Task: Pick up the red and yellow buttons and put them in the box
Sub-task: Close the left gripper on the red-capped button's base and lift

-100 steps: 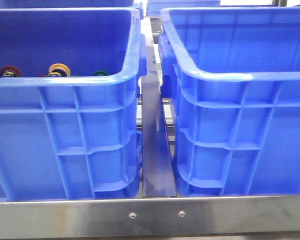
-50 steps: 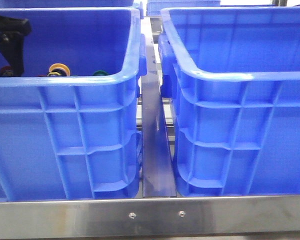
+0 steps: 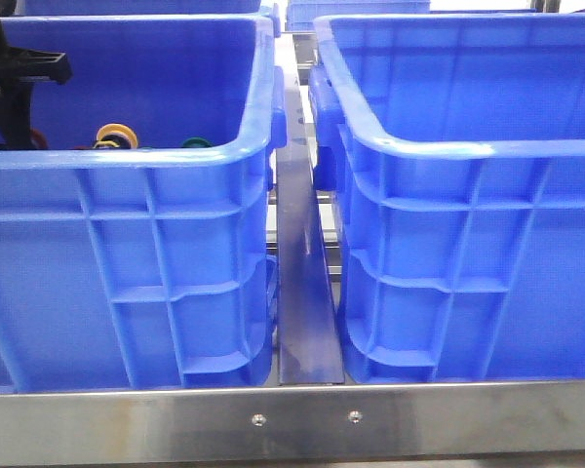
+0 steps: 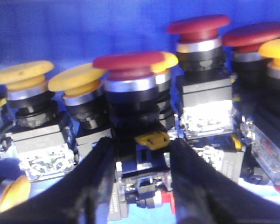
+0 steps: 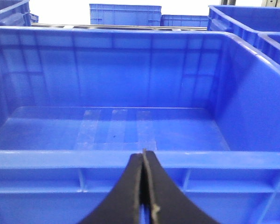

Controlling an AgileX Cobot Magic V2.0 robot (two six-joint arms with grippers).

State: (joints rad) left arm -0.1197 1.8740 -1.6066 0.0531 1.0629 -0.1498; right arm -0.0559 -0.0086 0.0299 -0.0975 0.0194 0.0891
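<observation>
At centre frame of the left wrist view, the left gripper [image 4: 141, 172] has its jaws apart, straddling a dark red mushroom-capped push button [image 4: 130, 84] among yellow-capped ones [image 4: 23, 77]. Nothing is delivered: the right-hand blue plastic crate [image 5: 130, 161] shows no buttons, and the right gripper [image 5: 143, 186] is closed on nothing.

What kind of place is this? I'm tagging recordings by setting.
Probably a factory or warehouse sorting station: large blue plastic crates on a bare metal rack, more crates behind, and one crate holding industrial push buttons.
</observation>
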